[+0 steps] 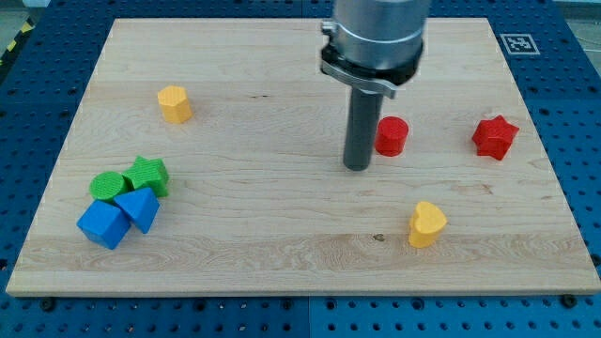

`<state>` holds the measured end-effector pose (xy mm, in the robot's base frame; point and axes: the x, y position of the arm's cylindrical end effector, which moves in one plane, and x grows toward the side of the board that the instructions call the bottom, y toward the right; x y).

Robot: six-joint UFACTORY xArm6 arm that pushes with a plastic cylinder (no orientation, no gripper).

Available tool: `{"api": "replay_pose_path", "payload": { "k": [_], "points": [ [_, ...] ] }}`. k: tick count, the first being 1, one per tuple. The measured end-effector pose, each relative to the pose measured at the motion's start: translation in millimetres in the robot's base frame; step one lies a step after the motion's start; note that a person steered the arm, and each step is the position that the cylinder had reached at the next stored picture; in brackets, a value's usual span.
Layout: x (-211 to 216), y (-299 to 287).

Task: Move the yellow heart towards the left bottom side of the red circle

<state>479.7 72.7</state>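
While my tip (357, 167) touched nothing, seemingly just left of the red circle (392, 135), the yellow heart (426, 223) sat lower right.
An off-centre push could have spun the heart toward the board's bottom edge.

Arm housing (376, 33) is running off the view's top edge, upper part cut. Rod (358, 131) is covering the left edge of the red circle (392, 135). Left of the rod, blue triangular block (139, 207) is overlapping blue cube (101, 223); green star (148, 175) is partly hiding green circle (109, 184).
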Motion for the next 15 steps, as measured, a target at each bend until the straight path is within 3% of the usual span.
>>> {"api": "replay_pose_path", "payload": {
  "k": [4,6,11,12,14,15],
  "points": [
    [48,104],
    [118,122],
    [114,49],
    [94,38],
    [96,91],
    [74,98]
  ]
}}
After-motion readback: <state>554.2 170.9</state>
